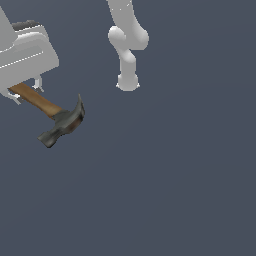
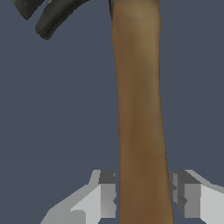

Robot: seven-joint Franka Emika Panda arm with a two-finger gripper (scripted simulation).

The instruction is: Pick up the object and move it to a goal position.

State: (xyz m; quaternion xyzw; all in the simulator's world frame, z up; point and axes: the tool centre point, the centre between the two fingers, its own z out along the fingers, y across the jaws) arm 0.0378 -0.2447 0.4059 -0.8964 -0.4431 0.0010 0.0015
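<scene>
1. No text, label, brand, number or sign can be read in either the exterior view or the wrist view.
2. The hammer (image 1: 59, 119) carries no readable marking: its brown handle and its dark grey head are plain in both views.
3. The gripper (image 2: 142, 194) and the white arm show no lettering or logo.
4. The grey surface under them has no printing.
</scene>
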